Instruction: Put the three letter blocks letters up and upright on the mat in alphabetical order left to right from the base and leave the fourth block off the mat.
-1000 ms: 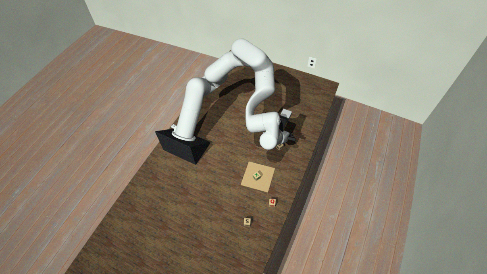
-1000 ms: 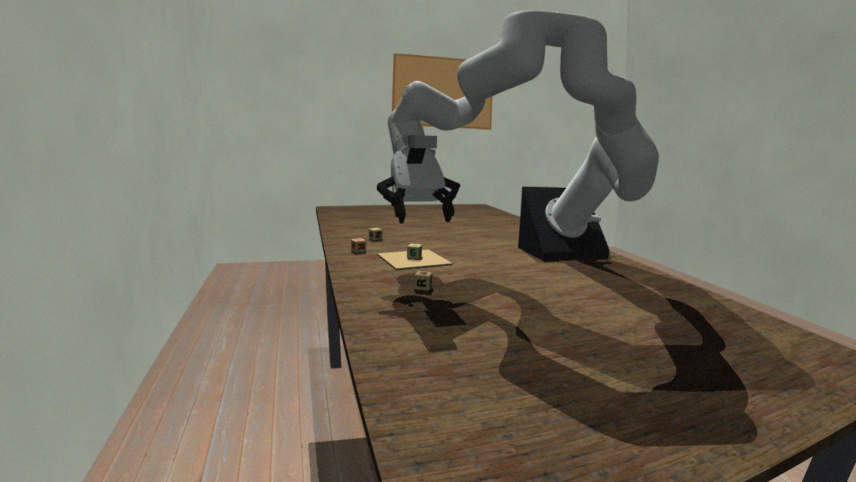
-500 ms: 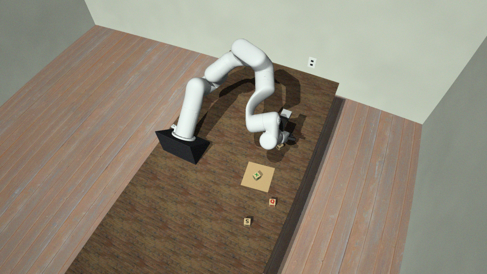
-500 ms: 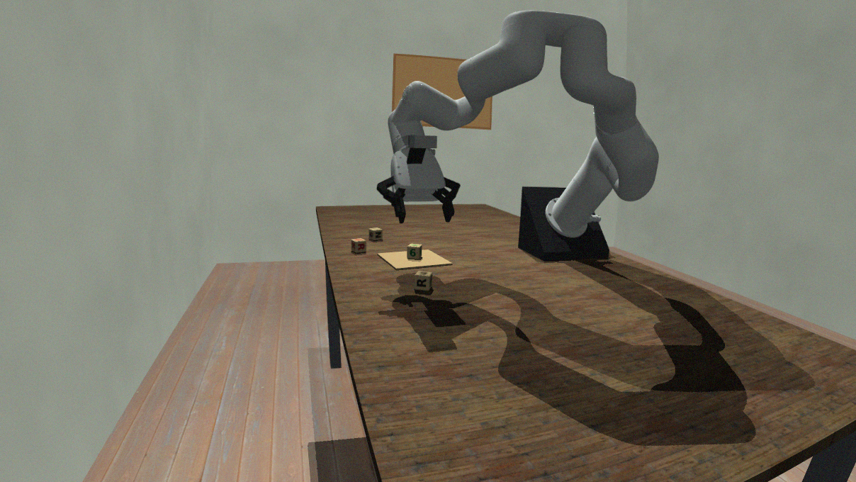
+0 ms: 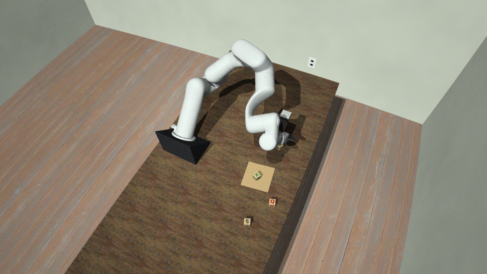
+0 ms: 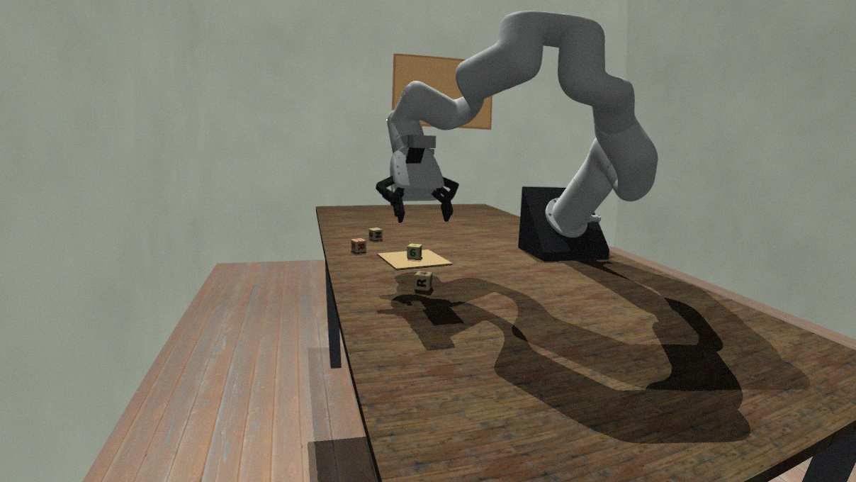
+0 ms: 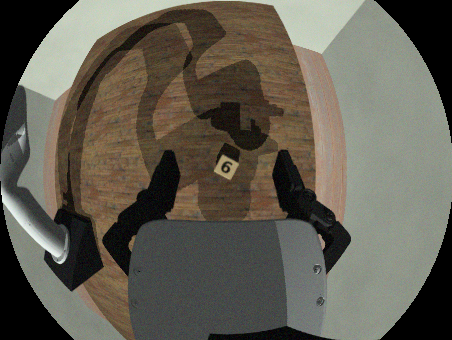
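1. Mat (image 5: 264, 185): thin tan square, flat on the table, right of frame centre in the top view.
2. X block (image 5: 257, 175): green X on top, on the mat, turned askew to its edges.
3. Q block (image 5: 272, 202): red Q up, just below the mat, off it.
4. S block (image 5: 247, 221): black S up, lower left of Q.
5. Fourth block (image 7: 226, 166): 6 on top, frame centre in the wrist view; off the mat.

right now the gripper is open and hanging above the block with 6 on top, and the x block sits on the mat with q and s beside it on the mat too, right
Not quite: only the X block is on the mat. The Q block and S block lie on the table off it, as the top view shows. The gripper is open above the 6 block.
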Available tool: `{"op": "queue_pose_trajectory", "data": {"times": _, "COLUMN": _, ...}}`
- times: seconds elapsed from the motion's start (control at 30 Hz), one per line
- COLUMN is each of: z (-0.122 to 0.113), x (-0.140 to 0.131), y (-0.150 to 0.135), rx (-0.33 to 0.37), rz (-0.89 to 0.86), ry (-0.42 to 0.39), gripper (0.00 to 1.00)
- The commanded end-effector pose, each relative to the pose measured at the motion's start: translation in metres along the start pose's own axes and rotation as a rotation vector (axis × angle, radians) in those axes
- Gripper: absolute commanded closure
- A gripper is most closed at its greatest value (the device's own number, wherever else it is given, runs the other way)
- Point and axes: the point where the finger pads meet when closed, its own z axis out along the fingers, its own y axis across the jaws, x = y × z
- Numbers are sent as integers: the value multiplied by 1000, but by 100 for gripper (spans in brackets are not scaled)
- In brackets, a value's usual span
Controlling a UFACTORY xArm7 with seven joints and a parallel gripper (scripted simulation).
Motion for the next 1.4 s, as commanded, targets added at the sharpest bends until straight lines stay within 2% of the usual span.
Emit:
{"op": "queue_pose_trajectory", "data": {"times": 0.0, "z": -26, "x": -20, "y": 3, "rx": -4, "rz": -9, "ry": -16, "gripper": 0}}
{"op": "queue_pose_trajectory", "data": {"times": 0.03, "z": -46, "x": -38, "y": 3, "rx": -3, "rz": -11, "ry": -25, "gripper": 0}}
{"op": "queue_pose_trajectory", "data": {"times": 0.07, "z": -46, "x": -38, "y": 3, "rx": -3, "rz": -11, "ry": -25, "gripper": 0}}
{"op": "queue_pose_trajectory", "data": {"times": 0.1, "z": -65, "x": -54, "y": 1, "rx": -3, "rz": -12, "ry": -29, "gripper": 0}}
{"op": "queue_pose_trajectory", "data": {"times": 0.17, "z": -69, "x": -58, "y": 0, "rx": -3, "rz": -12, "ry": -30, "gripper": 0}}
{"op": "queue_pose_trajectory", "data": {"times": 0.23, "z": -109, "x": -94, "y": -12, "rx": -1, "rz": -9, "ry": -27, "gripper": 0}}
{"op": "queue_pose_trajectory", "data": {"times": 0.3, "z": -115, "x": -99, "y": -14, "rx": -1, "rz": -9, "ry": -25, "gripper": 0}}
{"op": "queue_pose_trajectory", "data": {"times": 0.33, "z": -133, "x": -116, "y": -23, "rx": -1, "rz": -6, "ry": -17, "gripper": 0}}
{"op": "queue_pose_trajectory", "data": {"times": 0.37, "z": -133, "x": -116, "y": -23, "rx": -1, "rz": -6, "ry": -17, "gripper": 0}}
{"op": "queue_pose_trajectory", "data": {"times": 0.43, "z": -154, "x": -137, "y": -36, "rx": -2, "rz": -3, "ry": -2, "gripper": 0}}
{"op": "queue_pose_trajectory", "data": {"times": 1.37, "z": -158, "x": -141, "y": -39, "rx": -2, "rz": -2, "ry": 2, "gripper": 0}}
